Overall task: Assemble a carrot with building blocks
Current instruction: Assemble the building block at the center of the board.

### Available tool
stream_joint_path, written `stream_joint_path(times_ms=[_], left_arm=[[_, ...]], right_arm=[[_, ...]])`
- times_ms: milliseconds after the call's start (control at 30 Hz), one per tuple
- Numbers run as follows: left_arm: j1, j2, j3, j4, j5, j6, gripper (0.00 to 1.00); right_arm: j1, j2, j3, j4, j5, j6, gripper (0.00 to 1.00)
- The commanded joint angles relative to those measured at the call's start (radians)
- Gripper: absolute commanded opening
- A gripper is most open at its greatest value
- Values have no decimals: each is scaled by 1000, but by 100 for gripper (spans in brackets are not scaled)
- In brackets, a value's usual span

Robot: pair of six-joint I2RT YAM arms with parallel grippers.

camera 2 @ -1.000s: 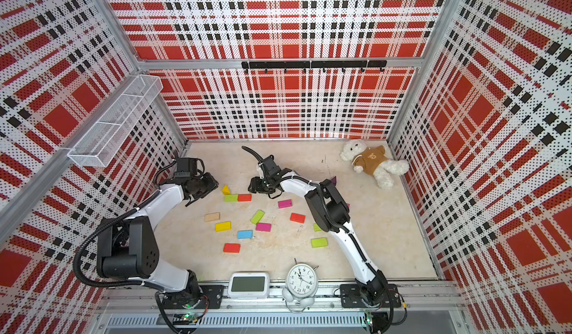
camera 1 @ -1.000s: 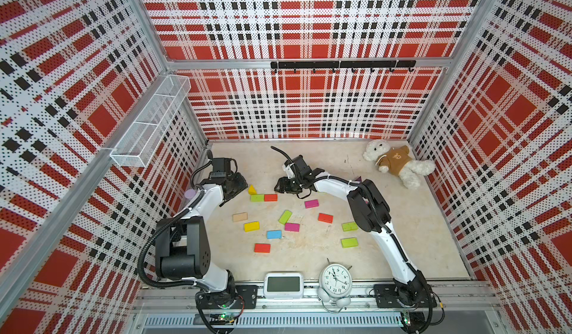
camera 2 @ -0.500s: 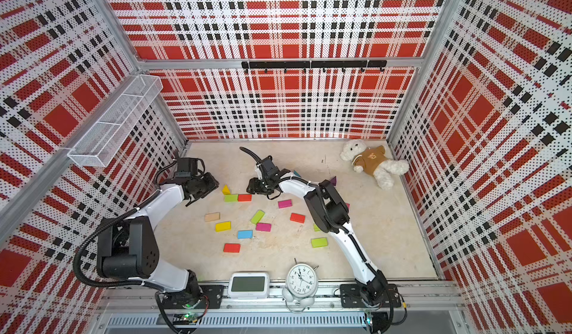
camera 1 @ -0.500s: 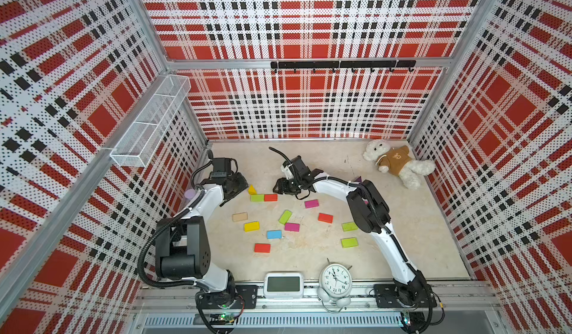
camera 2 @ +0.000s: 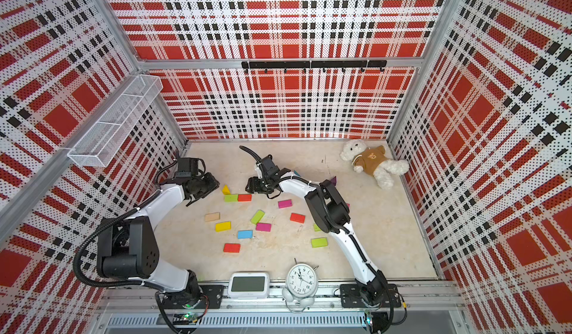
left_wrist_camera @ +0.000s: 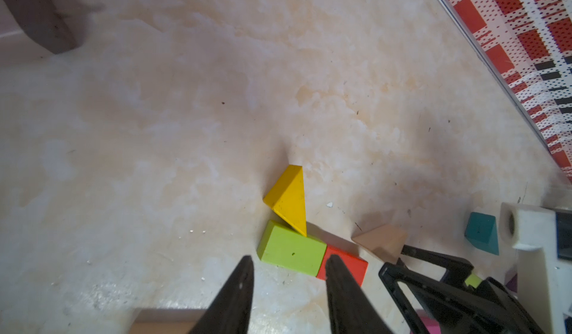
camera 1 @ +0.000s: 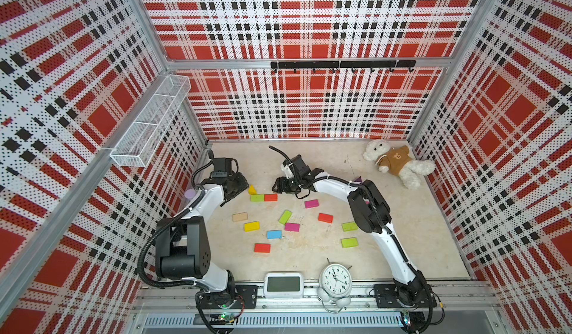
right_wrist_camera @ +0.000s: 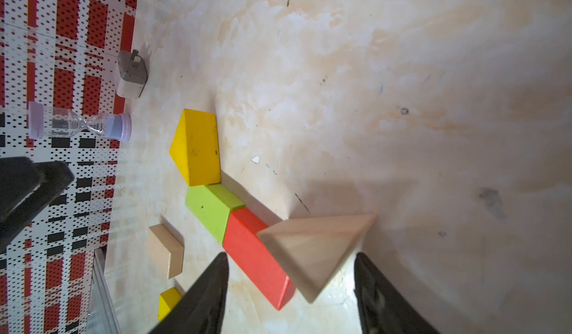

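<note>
Here the main hazard, as a judgement, is disturbance of the row laid on the table (right_wrist_camera: 402, 100). The wood wedge (right_wrist_camera: 315, 249) sits at the free end of the red-orange brick (right_wrist_camera: 257, 255). That brick butts end to end against the lime brick (right_wrist_camera: 213, 208), which the yellow wedge (right_wrist_camera: 196, 147) touches in turn. Nothing but their own weight holds these pieces, so a finger dragged sideways on leaving could turn the wood wedge off the line or push the bricks apart. The left gripper (left_wrist_camera: 289, 257), poised close to the lime brick, could likewise knock it on any descent.

The right gripper (right_wrist_camera: 291, 256) stands with its jaws spread wide on either side of the wood wedge and does not clamp it. One finger lies very near the wedge's edge, and contact there cannot be told. The left gripper's jaws are parted a little and empty. The other bricks, such as a magenta brick (camera 1: 311, 203), lie scattered nearer the robot's base.
</note>
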Motion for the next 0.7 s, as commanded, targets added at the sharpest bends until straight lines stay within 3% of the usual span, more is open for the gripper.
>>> stream_joint_path(times_ms=[0,667], left_arm=[[-8,-2,-5,12,-3,-4,43],[-11,23,-2,19,0,-2,43]], right_arm=[[-6,-21,39,4,11,-18,66],[-5,50,137,-43,4,-33,66]])
